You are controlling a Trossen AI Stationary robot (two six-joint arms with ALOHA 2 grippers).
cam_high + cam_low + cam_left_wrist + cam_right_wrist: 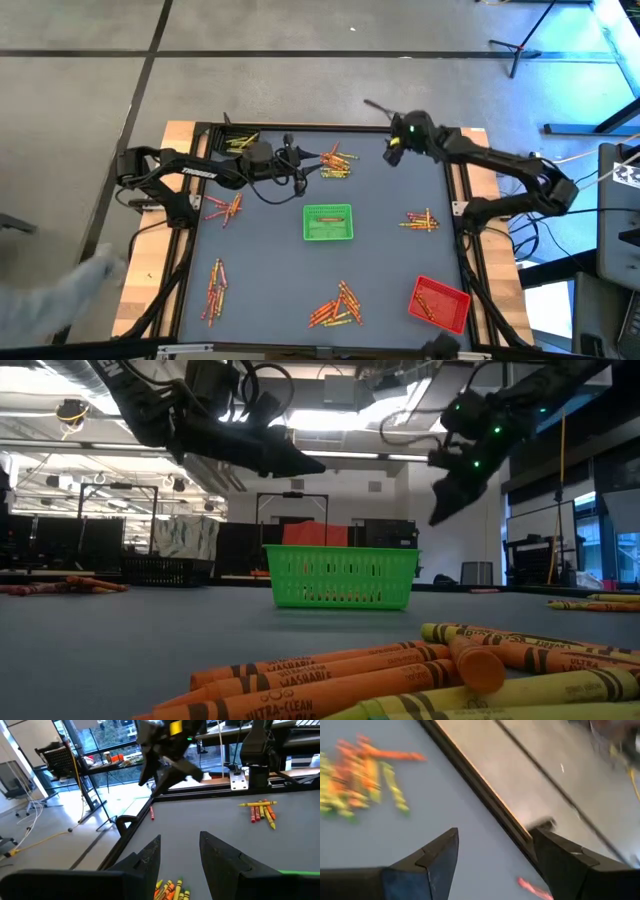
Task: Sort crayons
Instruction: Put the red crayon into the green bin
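Worktop (270,290): a dark grey mat in a wooden frame, seen whole from above. Left arm (185,175): entered from 9 o'clock and stretched toward the 12 o'clock edge. Right arm (500,165): entered from 3 o'clock and reached to about 1 o'clock. Green tray (328,222): a square mesh basket set just beyond the centre of the worktop; the red tray (439,303): placed near the 5 o'clock corner, with a few crayons lying inside. Left tool (296,166): held above the mat between 11 and 12 o'clock, its fingers (220,855) parted with nothing between them, just beside a crayon heap. Right tool (392,152): raised near the 1 o'clock edge, its jaws spread wide and empty in the right wrist view. Crayons, most loose on the mat in separate heaps: one heap (338,162) at 12 o'clock, just beside the left tool; one (240,142) in a dark tray at the 11 o'clock corner; one (225,207) at 9 to 10 o'clock; one (214,292) at 7 to 8 o'clock; one (338,306) at 6 o'clock; one (422,220) at 3 o'clock. A single red crayon (152,813) is recorded near the far rim in the left wrist view.
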